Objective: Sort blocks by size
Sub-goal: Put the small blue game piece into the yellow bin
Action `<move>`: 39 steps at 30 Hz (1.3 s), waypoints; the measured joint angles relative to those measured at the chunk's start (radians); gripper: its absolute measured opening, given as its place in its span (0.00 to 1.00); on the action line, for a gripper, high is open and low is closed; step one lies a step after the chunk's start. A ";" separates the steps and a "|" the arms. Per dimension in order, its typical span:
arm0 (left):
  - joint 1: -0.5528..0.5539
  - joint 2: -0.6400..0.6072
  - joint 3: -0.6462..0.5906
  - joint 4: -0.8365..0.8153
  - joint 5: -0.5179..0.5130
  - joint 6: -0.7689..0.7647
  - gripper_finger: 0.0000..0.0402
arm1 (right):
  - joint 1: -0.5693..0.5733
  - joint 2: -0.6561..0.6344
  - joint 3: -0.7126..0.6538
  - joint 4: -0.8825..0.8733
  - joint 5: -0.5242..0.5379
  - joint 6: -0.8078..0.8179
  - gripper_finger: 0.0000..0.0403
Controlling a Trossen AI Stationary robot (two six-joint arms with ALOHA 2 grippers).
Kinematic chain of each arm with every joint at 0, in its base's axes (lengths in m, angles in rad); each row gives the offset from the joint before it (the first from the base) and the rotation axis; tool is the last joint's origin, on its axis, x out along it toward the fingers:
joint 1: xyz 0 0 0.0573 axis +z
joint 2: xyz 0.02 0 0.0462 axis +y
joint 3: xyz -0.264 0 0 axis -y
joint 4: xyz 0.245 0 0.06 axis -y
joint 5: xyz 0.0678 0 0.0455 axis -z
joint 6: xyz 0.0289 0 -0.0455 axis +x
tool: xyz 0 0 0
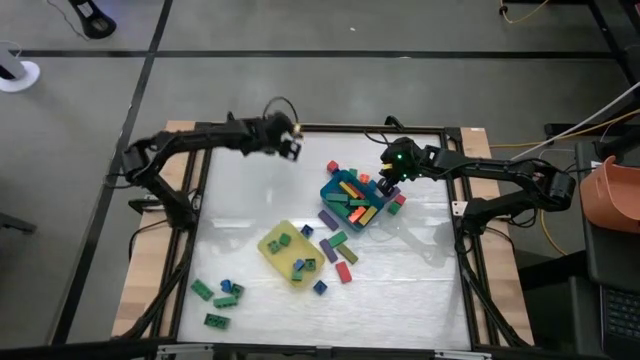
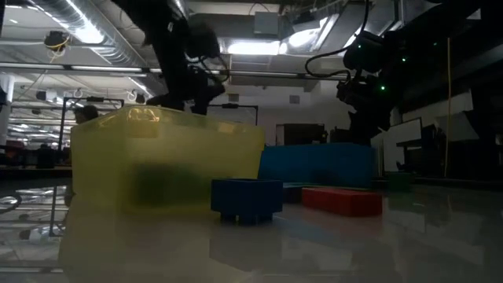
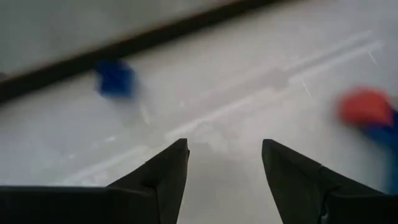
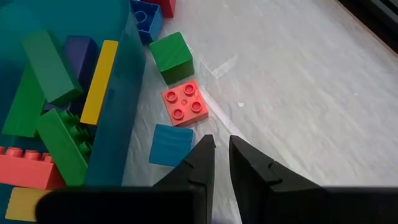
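On the white table (image 1: 420, 265), the right gripper (image 4: 222, 149), fingers nearly shut and empty, hovers with the small red brick (image 4: 185, 102) at eleven o'clock just beyond its tips, nearer than the left gripper (image 3: 224, 155), whose fingers stand wide and empty.

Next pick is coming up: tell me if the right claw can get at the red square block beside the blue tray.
Probably yes: the right claw is just short of the red square block, nothing between.

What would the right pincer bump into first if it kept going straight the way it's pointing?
Probably just the bare white table. The right pincer is shut and aims at bare tabletop; the red square block, the blue block and the teal tray lie off to one side. Depth is hard to judge.
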 joint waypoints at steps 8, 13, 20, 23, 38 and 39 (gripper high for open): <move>0.204 0.098 0.000 0.134 0.016 0.225 0.48 | 0.000 0.000 0.000 0.002 0.001 -0.011 0.13; 0.273 0.168 0.000 0.162 0.040 0.296 0.48 | 0.000 0.000 0.000 0.002 0.020 -0.030 0.13; 0.318 0.231 0.000 0.174 0.063 0.332 0.48 | 0.000 0.000 0.000 0.002 0.044 -0.031 0.13; 0.327 0.250 0.000 0.174 0.081 0.350 0.48 | 0.000 0.000 0.000 0.003 0.045 -0.031 0.13; 0.333 0.318 0.000 0.218 0.100 0.428 0.47 | 0.000 0.000 0.000 0.002 0.045 -0.031 0.13; 0.333 0.318 0.000 0.219 0.103 0.429 0.46 | 0.000 0.000 0.000 0.002 0.045 -0.031 0.13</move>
